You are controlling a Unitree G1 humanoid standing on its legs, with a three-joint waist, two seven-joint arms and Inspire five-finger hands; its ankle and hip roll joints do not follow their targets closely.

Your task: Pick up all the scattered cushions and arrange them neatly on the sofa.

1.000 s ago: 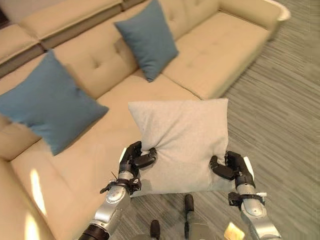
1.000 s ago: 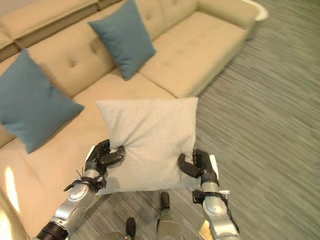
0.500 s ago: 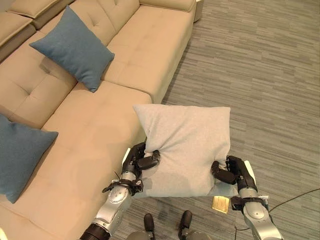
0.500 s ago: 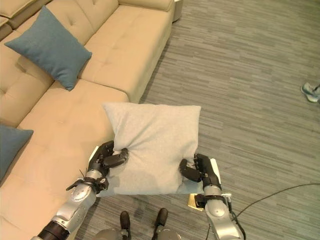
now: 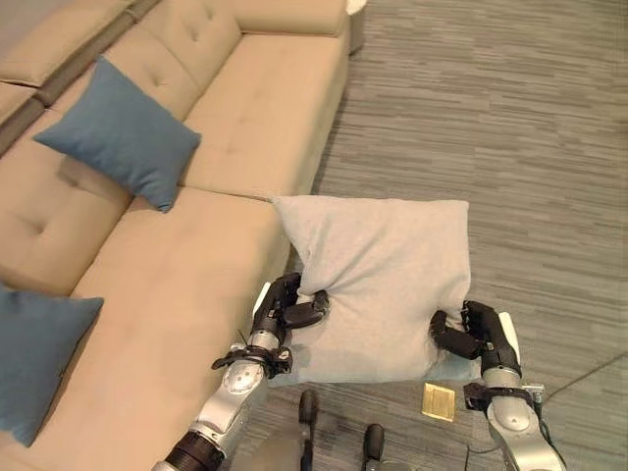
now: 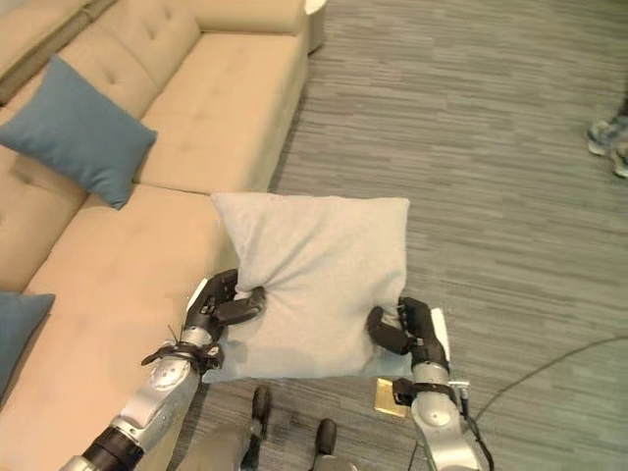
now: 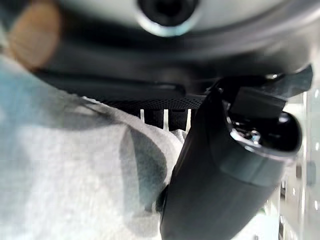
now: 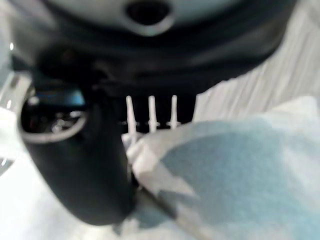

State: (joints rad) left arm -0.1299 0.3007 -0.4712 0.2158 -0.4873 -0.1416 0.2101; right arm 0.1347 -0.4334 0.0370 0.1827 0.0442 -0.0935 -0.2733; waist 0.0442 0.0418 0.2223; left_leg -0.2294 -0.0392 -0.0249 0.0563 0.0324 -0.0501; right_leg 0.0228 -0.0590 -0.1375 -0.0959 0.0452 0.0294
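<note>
A light grey cushion [image 5: 378, 280] hangs in front of me, over the floor beside the sofa's front edge. My left hand [image 5: 287, 312] is shut on its lower left side, the thumb pressed into the fabric [image 7: 90, 175]. My right hand [image 5: 475, 335] is shut on its lower right corner [image 8: 225, 165]. A beige sofa [image 5: 177, 285] fills the left side. One blue cushion [image 5: 120, 142] leans against its backrest. A second blue cushion [image 5: 34, 348] lies on the seat at the left edge.
Grey striped floor [image 5: 510, 137] spreads to the right. A small yellow square thing [image 5: 438, 401] lies on the floor below the grey cushion. A person's shoes [image 6: 608, 137] show at the far right edge. A white rounded thing [image 5: 354, 6] stands past the sofa's far end.
The camera has swung, so the sofa sits differently in the picture. Both hands keep the same hold on the grey cushion, which stays in front of me.
</note>
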